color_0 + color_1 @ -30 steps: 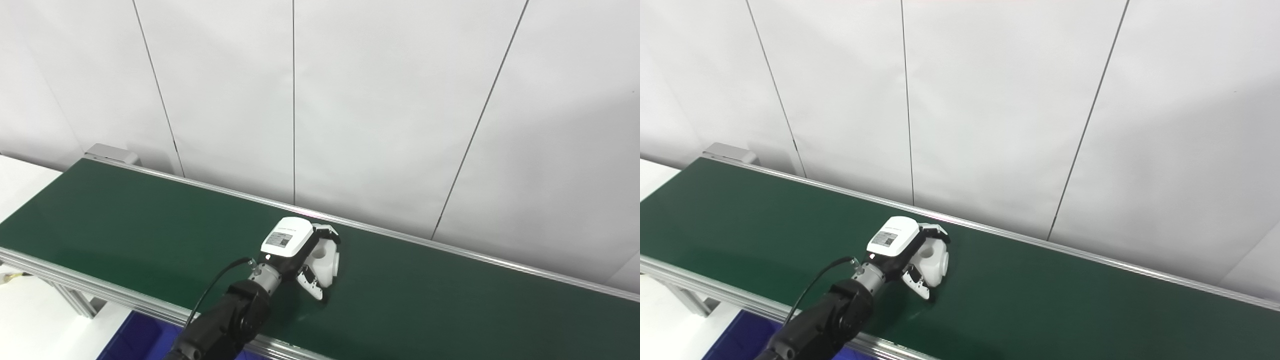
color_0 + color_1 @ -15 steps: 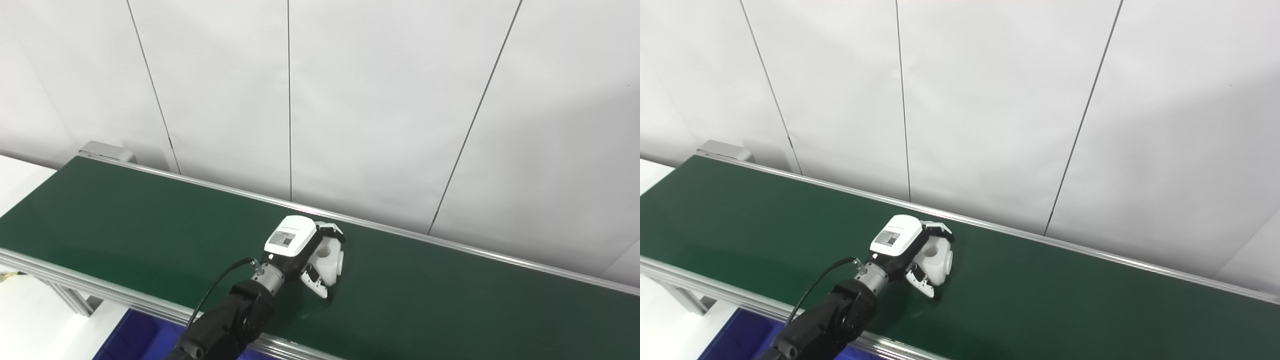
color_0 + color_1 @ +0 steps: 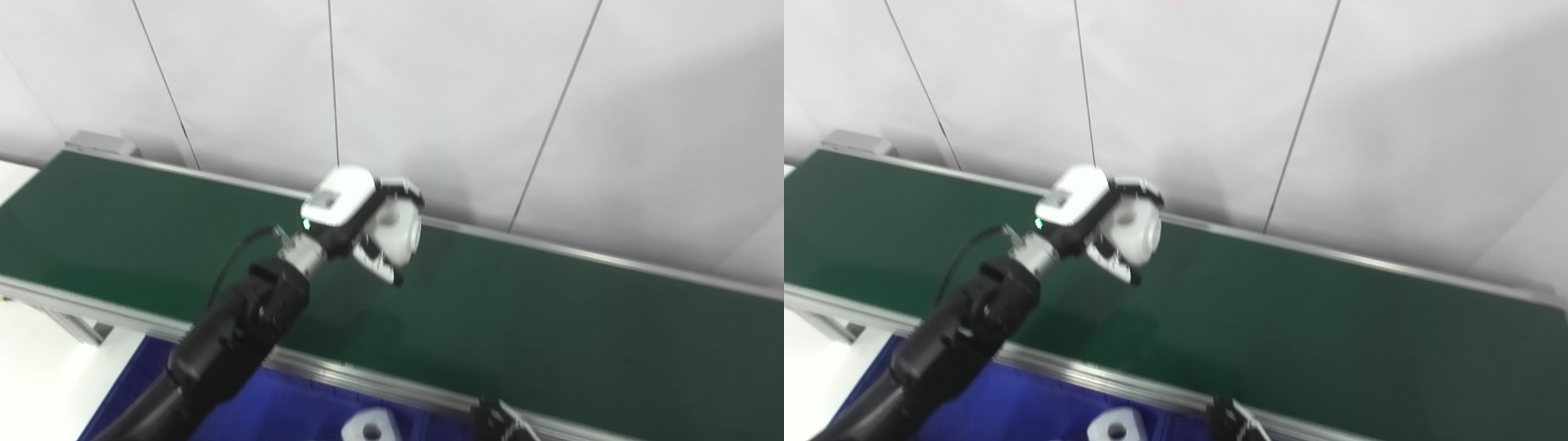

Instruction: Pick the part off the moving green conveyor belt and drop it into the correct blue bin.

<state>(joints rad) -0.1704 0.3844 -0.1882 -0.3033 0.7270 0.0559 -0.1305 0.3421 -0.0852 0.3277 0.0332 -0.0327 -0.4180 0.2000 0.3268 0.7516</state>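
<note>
One arm reaches in from the near left, and its left hand [image 3: 361,215] is closed around the white part [image 3: 398,233], holding it clear above the green conveyor belt [image 3: 551,318]. Near the belt's front rail sits a blue bin [image 3: 1029,410] with another white part [image 3: 370,427] lying inside. Further right, at the near edge, only dark fingertips of the right hand [image 3: 499,424] show; I cannot tell whether it is open or closed.
</note>
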